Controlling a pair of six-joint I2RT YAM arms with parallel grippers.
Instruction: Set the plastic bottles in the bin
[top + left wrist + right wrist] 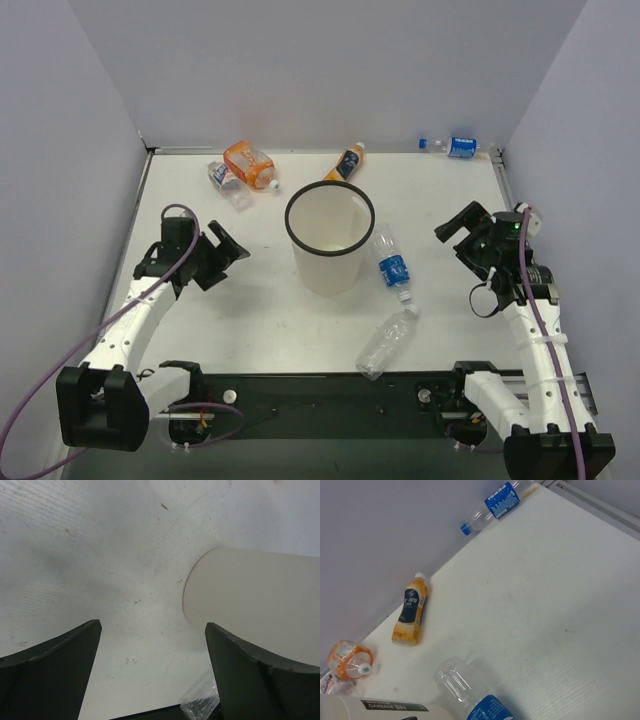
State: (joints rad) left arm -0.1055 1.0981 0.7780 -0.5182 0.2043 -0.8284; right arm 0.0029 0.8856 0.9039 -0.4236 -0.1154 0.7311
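The bin [327, 270] stands upright mid-table. A wide orange bottle [249, 164] and a small clear bottle [224, 177] lie at the back left. A slim orange dark-labelled bottle [345, 162] lies behind the bin. Clear blue-labelled bottles [392, 263] lie at the back right [455, 146] and right beside the bin. An unlabelled clear bottle [387, 342] lies near the front. My left gripper [228, 250] is open and empty left of the bin; its view [152, 625] shows the bin wall [255, 600]. My right gripper [460, 226] looks open and empty right of the bin.
White walls enclose the table on three sides. A black bar [320, 385] runs along the near edge between the arm bases. The right wrist view shows the slim orange bottle [411, 611], the wide orange one [350, 659], the back-right bottle [497, 500] and the near blue-labelled one [465, 690].
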